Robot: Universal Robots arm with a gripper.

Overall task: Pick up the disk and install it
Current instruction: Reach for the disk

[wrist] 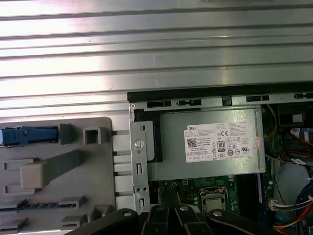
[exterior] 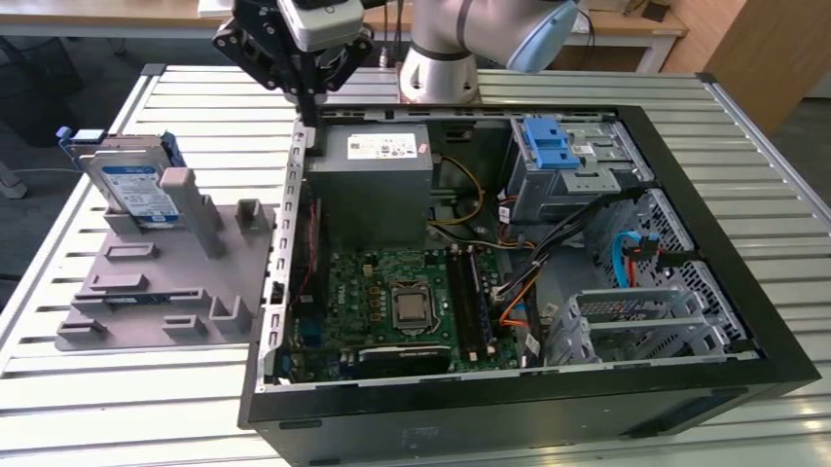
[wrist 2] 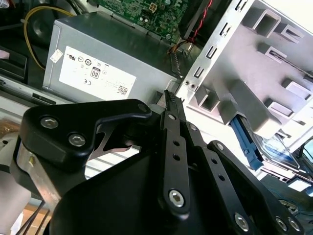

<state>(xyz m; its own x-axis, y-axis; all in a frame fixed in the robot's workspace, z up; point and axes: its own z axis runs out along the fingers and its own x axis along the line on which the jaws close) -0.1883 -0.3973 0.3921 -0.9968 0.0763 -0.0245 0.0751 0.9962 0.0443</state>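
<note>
The flat silver-grey hard disk (exterior: 134,185) with blue rails, standing on edge in the grey plastic rack (exterior: 143,282) beside the open black computer case (exterior: 520,413), looks rigid, weighty and shock-sensitive, best pinched across its flat faces by the black gripper (exterior: 307,102), whose fingers are together on nothing.

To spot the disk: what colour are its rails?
Blue, on the disk; clearest in the exterior view.

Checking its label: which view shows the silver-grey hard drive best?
Exterior view: the silver-grey hard drive stands upright in the grey plastic holder, label visible. Second wrist view catches a part; first wrist view, just its blue rail.
</note>
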